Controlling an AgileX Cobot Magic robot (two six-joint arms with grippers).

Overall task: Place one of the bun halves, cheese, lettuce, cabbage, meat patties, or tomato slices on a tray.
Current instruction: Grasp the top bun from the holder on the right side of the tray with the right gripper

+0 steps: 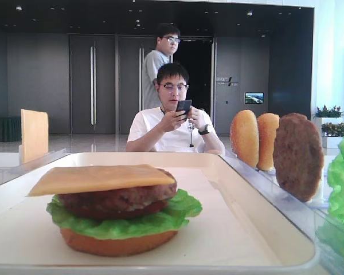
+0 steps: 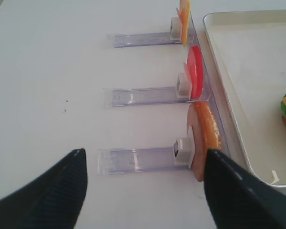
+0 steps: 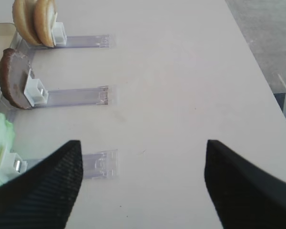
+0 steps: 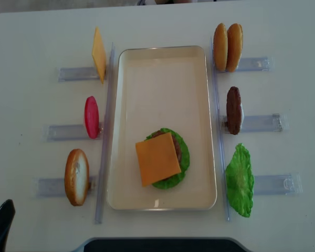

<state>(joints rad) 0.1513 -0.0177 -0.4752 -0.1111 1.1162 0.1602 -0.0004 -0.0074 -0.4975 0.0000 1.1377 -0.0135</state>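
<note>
Burger part-built on tray; both grippers idle and empty.

Left to right: top bun (image 4: 76, 176) stood in its holder at the tray's (image 4: 163, 52) 8 o'clock; stack (image 4: 160, 158) sat at 6 o'clock inside, cheese (image 4: 157, 157) uppermost. Left gripper (image 2: 143, 191) and right gripper (image 3: 140, 183) hovered over bare table, jaws spread wide, holding nothing. Judged step: choosing the next layer. Next move would call for closing on an upright piece.

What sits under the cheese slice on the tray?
Under the cheese lie a meat patty, lettuce and a bottom bun on the tray. The patty's top is covered.
</note>
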